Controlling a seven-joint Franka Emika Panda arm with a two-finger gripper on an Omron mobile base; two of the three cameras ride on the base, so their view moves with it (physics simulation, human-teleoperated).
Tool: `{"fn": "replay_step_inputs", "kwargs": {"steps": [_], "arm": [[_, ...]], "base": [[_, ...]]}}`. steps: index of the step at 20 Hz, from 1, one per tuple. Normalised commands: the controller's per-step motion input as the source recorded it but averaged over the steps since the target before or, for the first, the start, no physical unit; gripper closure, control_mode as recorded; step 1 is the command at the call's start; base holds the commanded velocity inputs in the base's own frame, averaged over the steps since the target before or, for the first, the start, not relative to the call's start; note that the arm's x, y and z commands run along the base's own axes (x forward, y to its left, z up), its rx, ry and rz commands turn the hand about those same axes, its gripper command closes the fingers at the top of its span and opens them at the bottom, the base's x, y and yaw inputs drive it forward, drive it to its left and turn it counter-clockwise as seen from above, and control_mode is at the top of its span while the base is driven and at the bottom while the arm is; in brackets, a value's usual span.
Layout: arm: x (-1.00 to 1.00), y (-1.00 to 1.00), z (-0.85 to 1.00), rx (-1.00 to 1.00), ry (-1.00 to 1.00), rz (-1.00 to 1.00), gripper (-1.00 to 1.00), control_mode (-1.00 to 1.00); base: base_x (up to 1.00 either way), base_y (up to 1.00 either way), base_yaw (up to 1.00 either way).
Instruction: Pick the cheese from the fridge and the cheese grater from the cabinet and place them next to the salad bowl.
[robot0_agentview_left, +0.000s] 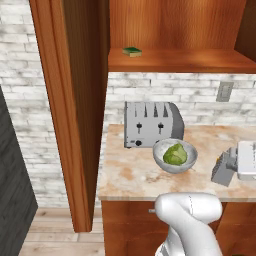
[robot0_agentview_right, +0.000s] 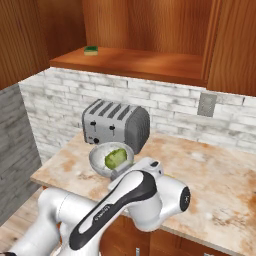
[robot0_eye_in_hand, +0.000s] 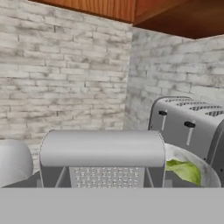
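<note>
Marble bench (robot0_agentview_left: 130, 175) below wooden cabinet (robot0_agentview_left: 70, 100).
Toaster (robot0_agentview_left: 152, 124) behind salad bowl (robot0_agentview_left: 174, 155); hand pinches tilted cheese grater (robot0_agentview_left: 223, 170), handle toward camera.

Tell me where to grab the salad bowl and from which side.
Grip the salad bowl by its rim from above, one finger inside the wall and one outside. The lettuce fills the middle and the toaster stands close behind, so the near rim, toward the counter edge, looks the freest.
</note>
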Motion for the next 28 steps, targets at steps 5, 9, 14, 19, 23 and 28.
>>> {"fn": "replay_step_inputs", "kwargs": {"steps": [5, 9, 14, 19, 23, 28], "arm": [[0.48, -0.02, -0.28, 0.00, 0.00, 0.00, 1.00, -1.00], [0.34, -0.01, -0.25, 0.00, 0.00, 0.00, 1.00, -1.00], [0.27, -0.04, -0.25, 0.00, 0.00, 0.01, 1.00, -1.00], [0.24, -0.13, -0.34, 0.00, 0.00, 0.01, 1.00, -1.00], [0.22, -0.21, -0.33, 0.00, 0.00, 0.01, 1.00, -1.00], [0.32, -0.09, -0.29, 0.00, 0.00, 0.01, 1.00, -1.00]], "base": [[0.00, 0.00, 0.00], [0.00, 0.00, 0.00], [0.00, 0.00, 0.00], [0.00, 0.00, 0.00], [0.00, 0.00, 0.00], [0.00, 0.00, 0.00]]}}
